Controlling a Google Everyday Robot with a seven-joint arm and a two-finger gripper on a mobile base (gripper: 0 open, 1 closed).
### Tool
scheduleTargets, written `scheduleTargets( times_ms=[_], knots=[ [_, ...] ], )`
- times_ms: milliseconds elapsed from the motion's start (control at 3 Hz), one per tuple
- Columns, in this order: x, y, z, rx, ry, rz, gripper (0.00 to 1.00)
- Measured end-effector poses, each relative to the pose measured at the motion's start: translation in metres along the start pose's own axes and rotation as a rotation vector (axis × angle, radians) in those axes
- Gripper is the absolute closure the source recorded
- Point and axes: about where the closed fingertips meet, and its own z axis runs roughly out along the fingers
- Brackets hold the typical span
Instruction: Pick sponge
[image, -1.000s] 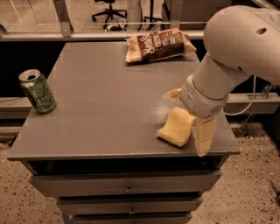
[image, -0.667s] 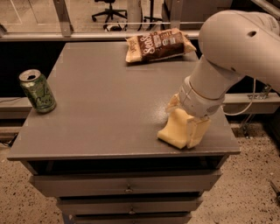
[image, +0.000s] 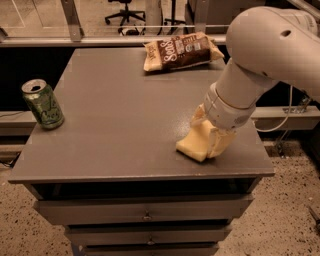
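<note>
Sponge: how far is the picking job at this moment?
Done: the approach; the tool sits right on the sponge near the front right edge of the table. In hand: the grasp, whose firmness I cannot judge. Left: the lift, since the sponge lies on the table.

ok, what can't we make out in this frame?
Camera view:
- sponge: far end hidden by the gripper, which is down at the table's front right; grasp unclear.
- arm: cut off by the right edge.
- drawers: lower ones cut off by the bottom edge.
</note>
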Motion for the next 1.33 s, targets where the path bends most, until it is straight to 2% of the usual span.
scheduleTargets(
  times_ms=[333,667,1000,1333],
  knots=[
    [-0.006,-0.014,-0.023,0.049,-0.041,0.026,1.00],
    [-0.007,-0.033,-0.051,0.110,-0.122,0.091,1.00],
    [-0.008,-0.051,-0.079,0.166,-0.266,0.183,1.00],
    [-0.016,-0.055,-0.085,0.176,-0.293,0.180,1.00]
  ],
)
